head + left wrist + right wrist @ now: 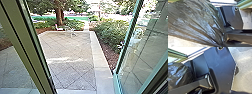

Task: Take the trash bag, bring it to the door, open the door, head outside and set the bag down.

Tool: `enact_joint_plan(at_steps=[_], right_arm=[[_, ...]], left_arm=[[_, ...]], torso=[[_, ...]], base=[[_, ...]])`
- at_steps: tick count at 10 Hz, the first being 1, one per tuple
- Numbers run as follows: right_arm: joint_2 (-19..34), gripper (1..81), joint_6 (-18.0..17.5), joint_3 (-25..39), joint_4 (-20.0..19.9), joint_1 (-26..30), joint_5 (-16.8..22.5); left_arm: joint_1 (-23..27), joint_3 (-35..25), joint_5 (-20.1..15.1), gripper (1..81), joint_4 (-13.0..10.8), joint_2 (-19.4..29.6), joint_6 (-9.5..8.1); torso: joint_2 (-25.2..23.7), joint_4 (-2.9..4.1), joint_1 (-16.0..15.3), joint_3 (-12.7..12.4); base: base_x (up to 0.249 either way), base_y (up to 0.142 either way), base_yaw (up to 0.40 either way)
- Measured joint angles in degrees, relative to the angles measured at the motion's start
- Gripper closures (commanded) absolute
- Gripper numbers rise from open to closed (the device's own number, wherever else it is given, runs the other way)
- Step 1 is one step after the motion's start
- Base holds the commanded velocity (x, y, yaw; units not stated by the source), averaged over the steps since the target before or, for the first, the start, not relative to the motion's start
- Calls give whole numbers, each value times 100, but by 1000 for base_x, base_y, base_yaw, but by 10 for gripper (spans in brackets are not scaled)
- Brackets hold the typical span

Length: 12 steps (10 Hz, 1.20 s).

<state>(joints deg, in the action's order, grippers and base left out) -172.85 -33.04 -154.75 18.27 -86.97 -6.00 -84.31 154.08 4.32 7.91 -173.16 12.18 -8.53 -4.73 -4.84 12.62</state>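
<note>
Trash bag (196, 23): dark plastic, at the left gripper (222, 45), beside the robot's dark plate (234, 16). Left claw clamped on the gathered neck, folds pulled tight to one point. Right gripper: can't tell its state. Bag's rounded side also visible in right wrist view.

Head view, 12 o'clock straight ahead: doorway open onto patio (71, 53), diagonal joints, sunlit streak across it. Green door frame (25, 47) at 10 to 11. Glass panel (142, 57) at 1 to 2, white furniture (136, 37) showing through it. Pale concrete strip (100, 58) runs outward between 12 and 1, bushes (110, 31) beyond it at 1. Tree trunk (60, 12) and small white table (71, 29) far out, 11 to 12.
</note>
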Motion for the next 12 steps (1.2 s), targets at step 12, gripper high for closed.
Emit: enact_joint_plan(at_steps=[12], right_arm=[[27,10,0,-11,0,0,-1]], left_arm=[[0,0,0,811,-1,-22,0]], torso=[[0,0,2,0]], base=[[0,-102,0]])
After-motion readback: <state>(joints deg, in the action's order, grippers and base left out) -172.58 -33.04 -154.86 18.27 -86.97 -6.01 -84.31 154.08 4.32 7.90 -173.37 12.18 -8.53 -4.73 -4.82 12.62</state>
